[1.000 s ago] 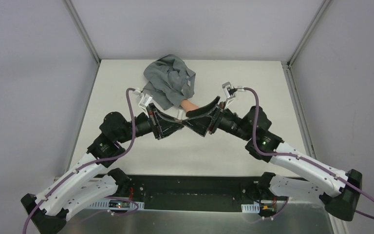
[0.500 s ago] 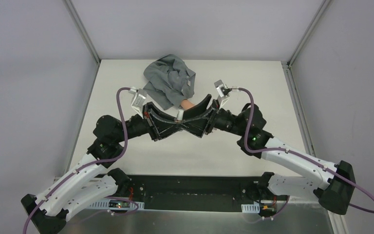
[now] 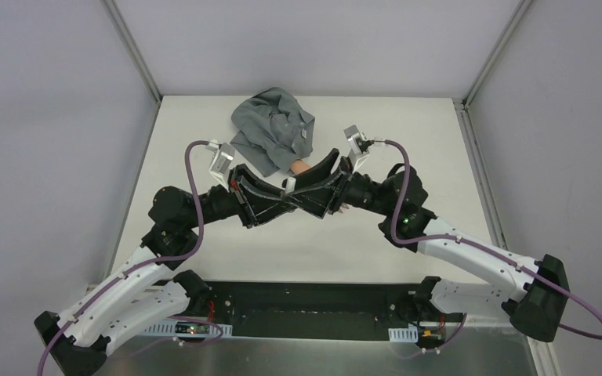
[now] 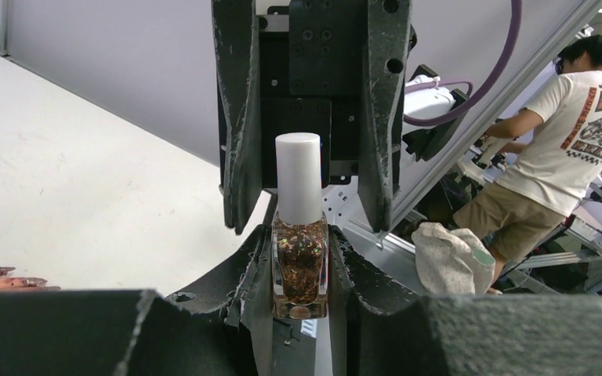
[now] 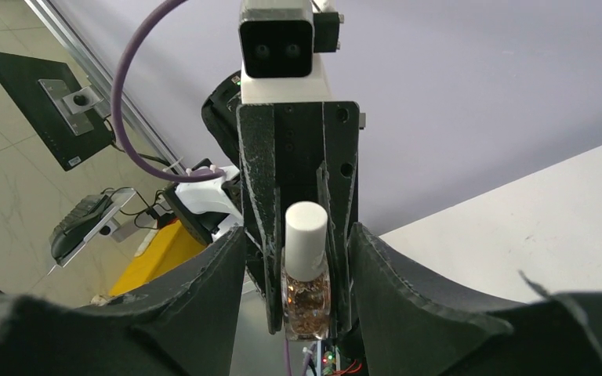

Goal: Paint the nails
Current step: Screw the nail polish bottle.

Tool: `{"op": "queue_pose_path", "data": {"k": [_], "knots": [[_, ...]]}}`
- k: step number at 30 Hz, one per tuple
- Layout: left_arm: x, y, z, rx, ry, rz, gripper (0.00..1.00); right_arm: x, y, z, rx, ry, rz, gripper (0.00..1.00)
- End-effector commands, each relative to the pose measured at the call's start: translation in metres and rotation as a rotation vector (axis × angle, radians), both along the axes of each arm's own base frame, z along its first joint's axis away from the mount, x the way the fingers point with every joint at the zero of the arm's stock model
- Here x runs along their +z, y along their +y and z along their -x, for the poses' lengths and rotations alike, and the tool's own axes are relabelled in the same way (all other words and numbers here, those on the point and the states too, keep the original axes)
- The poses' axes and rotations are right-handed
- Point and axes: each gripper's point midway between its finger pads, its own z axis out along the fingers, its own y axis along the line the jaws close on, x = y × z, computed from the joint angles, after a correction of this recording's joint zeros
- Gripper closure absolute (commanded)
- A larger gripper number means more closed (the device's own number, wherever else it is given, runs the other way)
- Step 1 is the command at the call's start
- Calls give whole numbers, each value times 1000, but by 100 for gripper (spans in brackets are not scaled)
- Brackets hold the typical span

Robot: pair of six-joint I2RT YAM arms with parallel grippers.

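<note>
Nails (image 4: 4, 271) pointed, glossy; L pincer (image 4: 299, 243) clamps glitter bottle (image 4: 300, 274), R pincer (image 5: 298, 235) agape round cap (image 4: 298, 176).

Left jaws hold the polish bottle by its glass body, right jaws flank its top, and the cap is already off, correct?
No: the white cap is still on the polish bottle, as the left wrist view shows. The left jaws do hold its glass body, and the right jaws flank the cap.
</note>
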Motion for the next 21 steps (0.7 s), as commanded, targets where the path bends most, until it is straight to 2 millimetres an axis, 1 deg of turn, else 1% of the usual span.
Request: {"op": "queue_pose_path", "data": {"k": [1,4,7,10,13,17,20,21], "knots": [[14,1,10,-34,-45,47,100,47,-14,8,-6,-112,-106,46],[15,1,10,-34,-45,49,100,48,-14,7,-3,-111,-98,46],[15,1,9,-35,-44,47,100,48,-13,8,6,-109,-94,48],[14,0,8,-33,-41,45,100,48,-13,8,8,-105,-92,57],[12,-1,7,-31,-38,42,100,49,-13,8,9,-98,-84,71],[13,-1,6,-28,-41,42,100,42,-8,6,14,-75,-39,83],[13,-1,5,-22,-45,42,100,35,-7,4,9,-56,-14,95],[13,-1,4,-16,-48,42,100,32,-7,4,10,-48,-2,95]]}}
